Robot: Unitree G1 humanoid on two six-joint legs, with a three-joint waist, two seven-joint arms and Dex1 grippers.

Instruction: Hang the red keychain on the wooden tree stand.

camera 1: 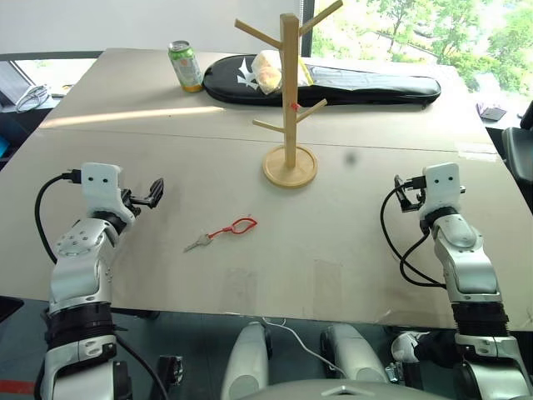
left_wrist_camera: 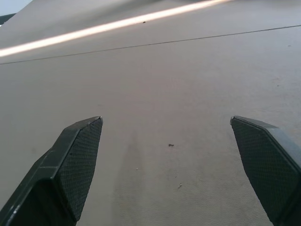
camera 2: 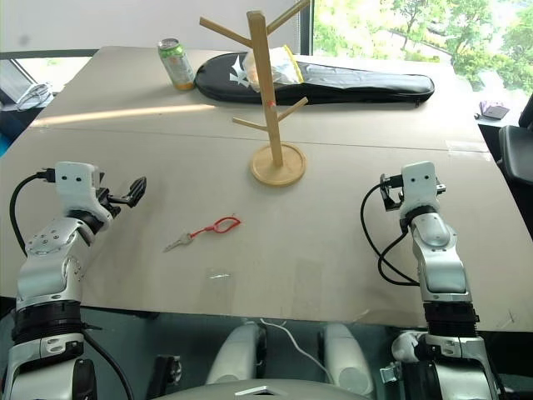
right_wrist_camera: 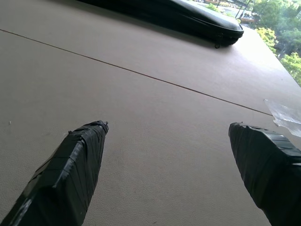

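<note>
The red keychain [camera 1: 225,231] lies flat on the tan table [camera 1: 358,250], its silver key end pointing toward my left arm. The wooden tree stand [camera 1: 289,100] rises upright on its round base behind the keychain, near the table's middle; a tiny red fleck sits on its pole. My left gripper [camera 1: 152,193] hovers level over the table to the left of the keychain, open and empty; in the left wrist view its fingers [left_wrist_camera: 70,165] frame bare table. My right gripper [camera 1: 405,193] hovers at the right, also open and empty, and its fingers [right_wrist_camera: 75,169] stand wide apart.
A green drink can [camera 1: 185,65] stands at the back left. A long black zipped bag [camera 1: 358,86] lies across the back behind the stand, with a yellowish packet [camera 1: 268,71] on it. A clear plastic scrap [right_wrist_camera: 284,115] lies by the right gripper.
</note>
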